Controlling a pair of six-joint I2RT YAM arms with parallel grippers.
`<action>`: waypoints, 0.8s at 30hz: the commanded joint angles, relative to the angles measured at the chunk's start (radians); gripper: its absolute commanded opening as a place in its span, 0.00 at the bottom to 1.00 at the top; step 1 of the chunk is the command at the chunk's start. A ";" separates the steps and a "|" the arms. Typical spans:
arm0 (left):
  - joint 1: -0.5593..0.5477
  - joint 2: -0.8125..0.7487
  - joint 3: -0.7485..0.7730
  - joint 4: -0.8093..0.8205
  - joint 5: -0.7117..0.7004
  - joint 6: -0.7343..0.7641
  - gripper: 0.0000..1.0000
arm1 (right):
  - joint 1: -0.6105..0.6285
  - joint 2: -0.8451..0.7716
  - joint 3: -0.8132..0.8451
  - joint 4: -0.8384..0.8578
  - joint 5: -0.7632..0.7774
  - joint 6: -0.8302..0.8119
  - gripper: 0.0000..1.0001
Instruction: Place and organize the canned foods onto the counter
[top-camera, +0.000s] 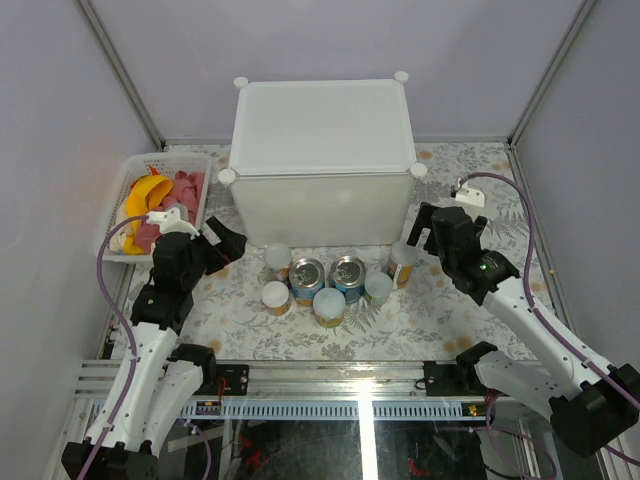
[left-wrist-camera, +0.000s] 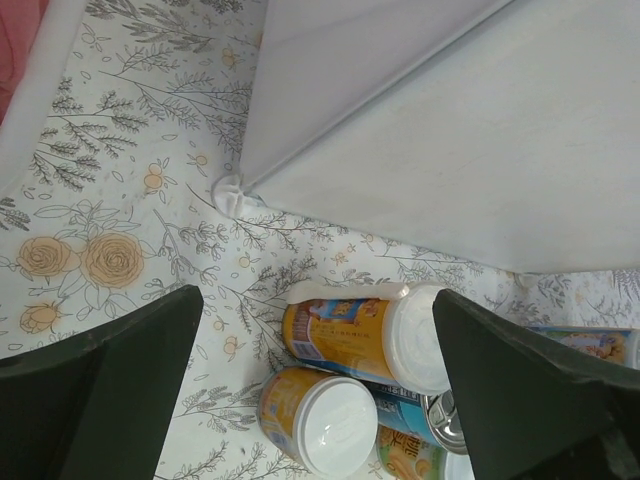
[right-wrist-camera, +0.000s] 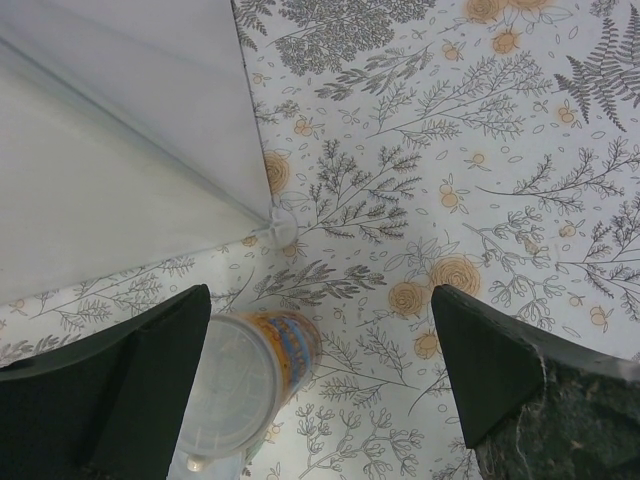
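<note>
Awaiting first pick; nothing lifted yet.

Top view: the canned foods (top-camera: 325, 285), about seven, stand clustered on the patterned table (top-camera: 480, 180), just near of the counter (top-camera: 320, 125), whose flat top is bare. The left gripper (top-camera: 228, 247) and right gripper (top-camera: 418, 228) flank the cluster, both with jaws wide and empty. A mesh basket (top-camera: 205, 160) sits far left, apart from the cans.

Left wrist view: two yellow-labelled jars (left-wrist-camera: 350, 335) lie below, between the spread fingers (left-wrist-camera: 130, 380), with the counter's wall and corner foot (left-wrist-camera: 228, 195) just beyond. Judged next move: descend on the outermost jar, close, and raise it clear of the counter's top edge.

Right wrist view: a pale-lidded canister (right-wrist-camera: 240, 375) sits off-centre near one finger, close to the counter's other corner foot (right-wrist-camera: 280, 228). Centring is needed first. Open table lies to the right.

Room: the cans are packed tightly, so the outer ones look easiest to reach.
</note>
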 joint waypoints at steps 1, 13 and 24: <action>0.001 0.000 -0.007 0.013 0.065 0.018 1.00 | -0.003 0.001 0.013 0.002 0.012 -0.014 0.99; -0.222 0.105 0.024 0.054 0.030 0.053 1.00 | -0.002 0.011 0.009 0.002 0.021 -0.087 0.99; -0.409 0.125 0.011 0.099 -0.195 0.019 1.00 | 0.000 -0.041 -0.004 0.001 -0.127 -0.136 0.99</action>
